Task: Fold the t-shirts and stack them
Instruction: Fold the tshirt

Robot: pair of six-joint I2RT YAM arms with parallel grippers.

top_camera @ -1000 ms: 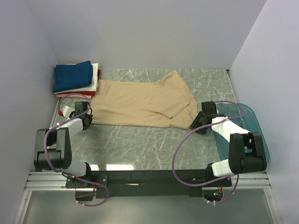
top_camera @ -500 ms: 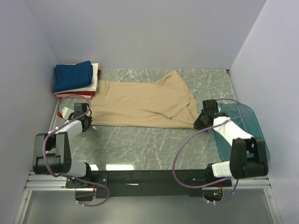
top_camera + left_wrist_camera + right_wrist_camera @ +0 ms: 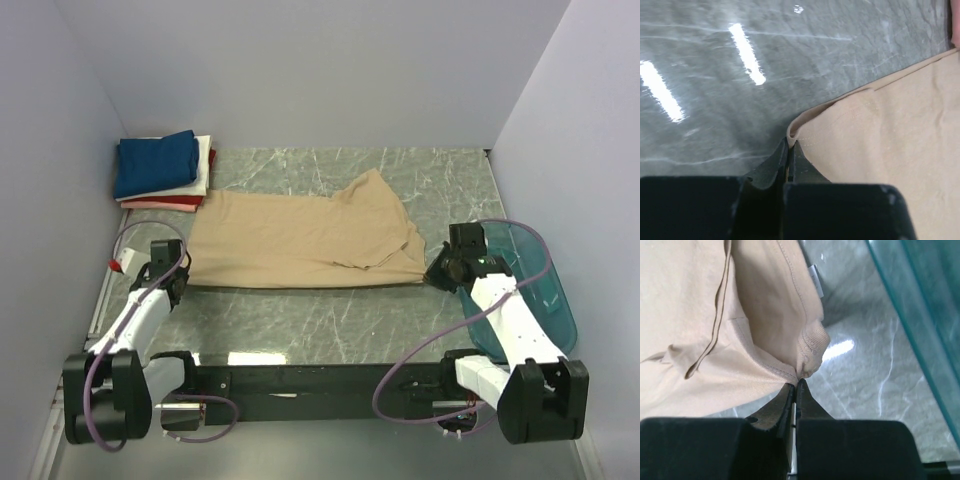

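A tan t-shirt (image 3: 300, 238) lies spread across the middle of the marble table, collar end to the right. My left gripper (image 3: 181, 281) is shut on the shirt's near-left hem corner (image 3: 791, 136). At the near-right edge my right gripper (image 3: 434, 274) is shut on a pinch of the tan cloth by the ribbed collar (image 3: 810, 352). Both pinched corners sit just above the tabletop. A stack of folded t-shirts (image 3: 160, 168), navy on top with white, red and pink below, rests in the far left corner.
A teal translucent tub (image 3: 530, 285) stands at the right edge, partly under my right arm; its wall (image 3: 920, 305) shows close beside the right gripper. Grey walls close in the back and both sides. A small red-and-white part is attached to my left arm.
My right gripper has shut on the shirt's near-right edge. My left gripper has pulled back toward the near edge and my right gripper has lifted, dragging the shirt's near side with them and smoothing it.
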